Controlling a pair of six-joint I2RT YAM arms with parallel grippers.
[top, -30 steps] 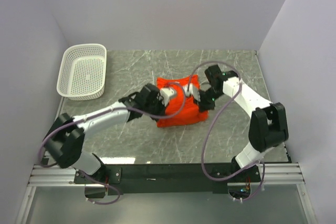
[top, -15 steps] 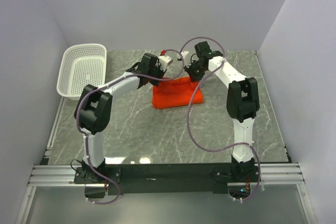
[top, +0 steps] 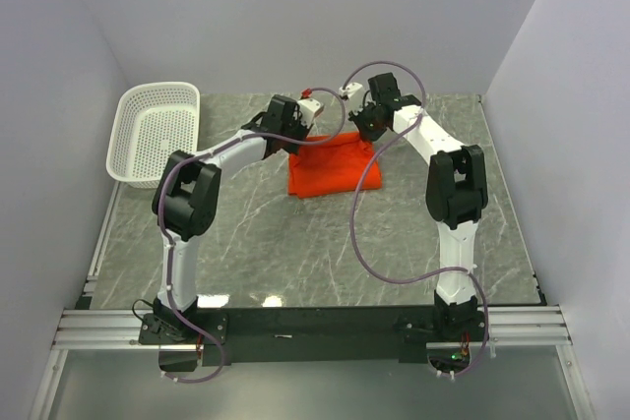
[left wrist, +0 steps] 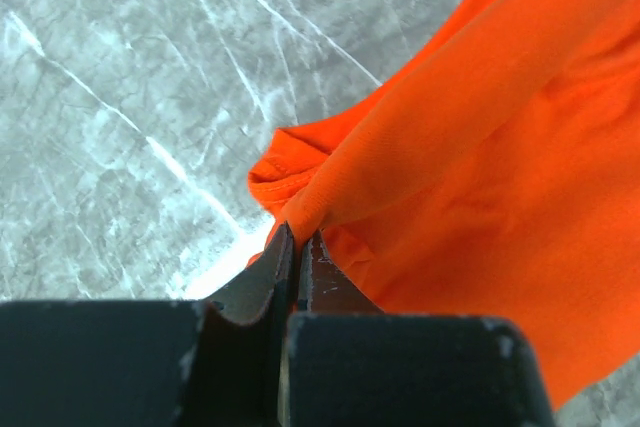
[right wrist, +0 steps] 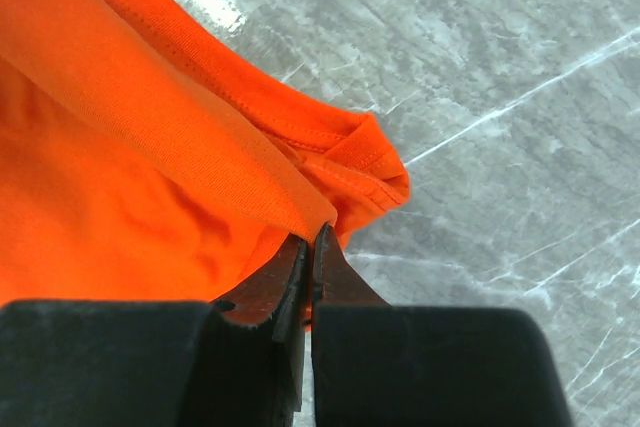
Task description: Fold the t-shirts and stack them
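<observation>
One orange-red t-shirt (top: 333, 168) lies folded on the far half of the marble table (top: 295, 243). Both arms reach to its far edge. My left gripper (top: 310, 107) is at the far left corner. In the left wrist view it (left wrist: 298, 237) is shut on a pinched fold of the t-shirt (left wrist: 480, 147), and the cloth hangs away from it. My right gripper (top: 350, 93) is at the far right corner. In the right wrist view it (right wrist: 312, 235) is shut on a fold of the t-shirt (right wrist: 100, 147) beside a hemmed edge.
A white perforated basket (top: 156, 133) stands at the back left of the table. Purple-grey walls close the back and both sides. Loose purple cables loop off both arms over the table.
Both arms have swung from the table's middle out to the back, carrying the shirt's edge with them. The shirt now lies flatter and farther back. Both grippers stayed shut.
</observation>
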